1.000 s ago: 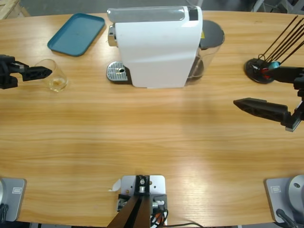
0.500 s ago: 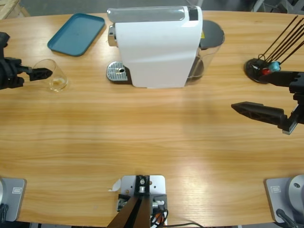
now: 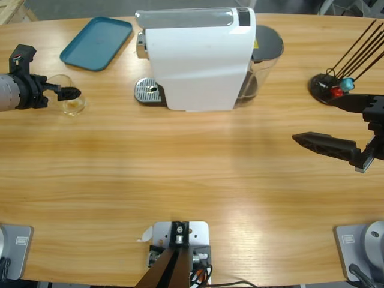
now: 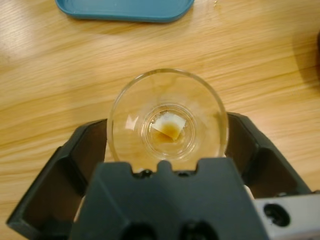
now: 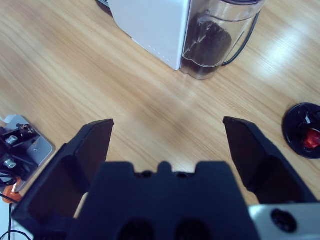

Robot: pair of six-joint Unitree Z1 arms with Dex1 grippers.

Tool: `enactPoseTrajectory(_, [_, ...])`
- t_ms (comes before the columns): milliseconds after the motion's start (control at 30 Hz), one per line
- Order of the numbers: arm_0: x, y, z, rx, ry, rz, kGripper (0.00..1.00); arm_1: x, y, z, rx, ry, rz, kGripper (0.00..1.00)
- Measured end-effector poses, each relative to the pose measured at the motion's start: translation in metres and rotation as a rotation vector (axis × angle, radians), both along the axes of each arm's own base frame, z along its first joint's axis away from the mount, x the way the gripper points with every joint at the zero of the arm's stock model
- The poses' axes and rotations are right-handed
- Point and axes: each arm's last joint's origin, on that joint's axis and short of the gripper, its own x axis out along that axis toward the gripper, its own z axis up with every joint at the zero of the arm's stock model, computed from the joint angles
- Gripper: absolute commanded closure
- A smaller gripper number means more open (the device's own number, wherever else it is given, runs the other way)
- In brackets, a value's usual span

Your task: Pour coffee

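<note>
A small clear glass tumbler [image 3: 73, 102] stands on the table at the far left, with a thin layer of amber coffee [image 4: 170, 131] at its bottom. My left gripper [image 3: 65, 94] reaches in from the left edge. In the left wrist view the tumbler [image 4: 125, 125] sits upright between the two black jaws of the left gripper [image 4: 167, 122], which stand wide on either side of it, open. My right gripper [image 3: 312, 118] hovers open at the right side over bare wood, with nothing between its jaws, as the right wrist view of the right gripper [image 5: 168, 125] also shows.
The big white coffee machine [image 3: 198, 60] stands at the back middle, its metal drip tray [image 3: 149, 91] on its left and a dark water tank [image 3: 267, 54] on its right. A teal tray [image 3: 96, 35] lies behind the tumbler. A black stand [image 3: 327, 89] holds long thin sticks at the far right.
The left gripper has moved right and turned, so its jaws now stand around the tumbler. The right gripper has shifted slightly.
</note>
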Motion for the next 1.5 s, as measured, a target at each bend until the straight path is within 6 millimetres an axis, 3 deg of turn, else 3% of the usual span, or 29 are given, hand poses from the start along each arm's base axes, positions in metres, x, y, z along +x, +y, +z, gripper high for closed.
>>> enactPoseTrajectory(167, [0.006, 0.001, -0.004, -0.004, -0.003, 0.011, 0.058, 0.001, -0.001, 0.000, 0.004, 0.006, -0.005, 0.000])
enactPoseTrajectory(233, [0.008, 0.000, -0.006, -0.010, -0.001, 0.009, 0.239, 0.001, -0.001, 0.000, 0.005, 0.006, -0.005, 0.000])
enactPoseTrajectory(267, [0.009, 0.000, -0.007, -0.014, -0.001, 0.005, 0.395, 0.001, -0.001, 0.000, 0.006, 0.006, -0.005, 0.000])
enactPoseTrajectory(367, [0.011, -0.002, -0.008, -0.029, 0.002, -0.009, 0.712, 0.001, -0.001, 0.000, 0.006, 0.005, -0.006, 0.000])
enactPoseTrajectory(400, [0.011, -0.003, -0.009, -0.036, 0.002, -0.015, 0.754, 0.001, -0.001, 0.000, 0.006, 0.006, -0.006, 0.000])
enactPoseTrajectory(433, [0.011, -0.003, -0.009, -0.045, 0.004, -0.022, 0.861, 0.001, -0.001, -0.001, 0.005, 0.006, -0.006, 0.000])
enactPoseTrajectory(533, [0.011, -0.005, -0.009, -0.066, 0.013, -0.054, 0.980, 0.001, -0.001, -0.001, 0.007, 0.005, -0.005, 0.000])
enactPoseTrajectory(767, [0.012, -0.008, -0.010, -0.087, 0.018, -0.105, 0.975, 0.002, 0.000, 0.000, 0.013, 0.001, -0.005, 0.000])
enactPoseTrajectory(1100, [0.015, -0.026, 0.001, -0.245, -0.030, -0.425, 0.953, 0.002, 0.000, -0.001, 0.018, -0.003, -0.006, 0.004])
enactPoseTrajectory(1367, [0.045, -0.047, 0.039, -0.312, -0.145, -0.606, 0.952, 0.002, -0.002, -0.005, 0.010, 0.005, -0.017, 0.004])
enactPoseTrajectory(1500, [0.061, -0.058, 0.035, -0.282, -0.107, -0.640, 0.952, 0.003, -0.003, -0.004, 0.014, 0.004, -0.024, 0.004])
